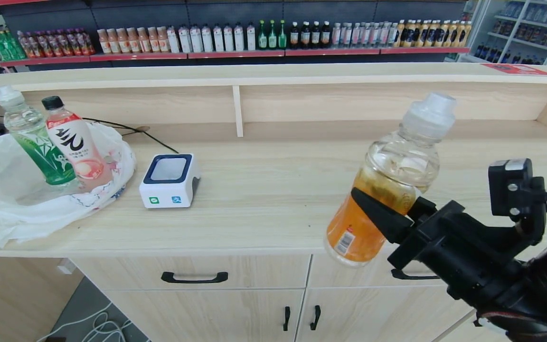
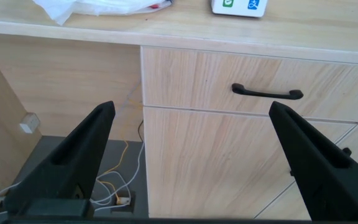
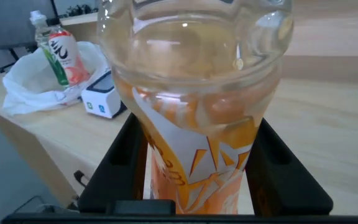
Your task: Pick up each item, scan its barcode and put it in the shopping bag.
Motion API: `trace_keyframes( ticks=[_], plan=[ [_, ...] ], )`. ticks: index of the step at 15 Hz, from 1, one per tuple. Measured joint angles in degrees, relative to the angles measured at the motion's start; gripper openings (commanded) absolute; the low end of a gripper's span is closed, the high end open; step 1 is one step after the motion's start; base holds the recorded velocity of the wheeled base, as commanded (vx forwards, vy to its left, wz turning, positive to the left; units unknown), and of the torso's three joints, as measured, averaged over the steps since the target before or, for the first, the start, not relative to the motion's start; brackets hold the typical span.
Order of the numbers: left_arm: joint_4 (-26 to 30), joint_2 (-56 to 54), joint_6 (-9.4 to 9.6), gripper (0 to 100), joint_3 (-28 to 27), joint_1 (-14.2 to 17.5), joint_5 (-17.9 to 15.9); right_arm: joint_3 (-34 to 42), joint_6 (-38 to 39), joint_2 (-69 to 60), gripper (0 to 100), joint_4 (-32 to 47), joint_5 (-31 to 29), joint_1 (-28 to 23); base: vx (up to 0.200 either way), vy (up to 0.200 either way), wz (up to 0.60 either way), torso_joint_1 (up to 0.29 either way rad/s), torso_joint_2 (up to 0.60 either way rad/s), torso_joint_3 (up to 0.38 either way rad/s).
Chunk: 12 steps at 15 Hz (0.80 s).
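Right tool (image 1: 373, 209) clamped on the orange bottle (image 1: 399, 164), black fingers on either side of the labelled lower half. The bottle is in the air and tilted, white cap up and leaning right, base hanging past the front edge of the tabletop (image 1: 278, 190). It is part full, orange label low and clear above. Scanner (image 1: 170, 180) sits flat on the tabletop well to the left of the held bottle, window facing up, not touching it. White bag (image 1: 3, 190) just left of the scanner, with a green bottle (image 1: 36, 137) and a pink bottle (image 1: 76, 147) standing in it side by side. Left tool (image 2: 191, 109) spread wide and holding nothing, low in front of the drawer front (image 2: 216, 68), below the tabletop edge and near the black handle (image 2: 267, 93).
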Motion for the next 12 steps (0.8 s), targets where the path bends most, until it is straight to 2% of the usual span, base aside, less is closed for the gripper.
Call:
trace_keyframes(
  ticks=[7,12],
  plan=[
    [0.0,0.0,0.0,100,0.0,0.0,0.01,2.21,19.85,-6.85,0,-0.27,6.57,2.85,0.0,0.0,0.0,0.0,0.0,0.0],
    [0.0,0.0,0.04,100,0.0,0.02,0.01,2.02,30.46,-9.07,0,-0.13,6.79,3.63,0.0,0.0,0.0,0.0,0.0,0.0]
  ],
)
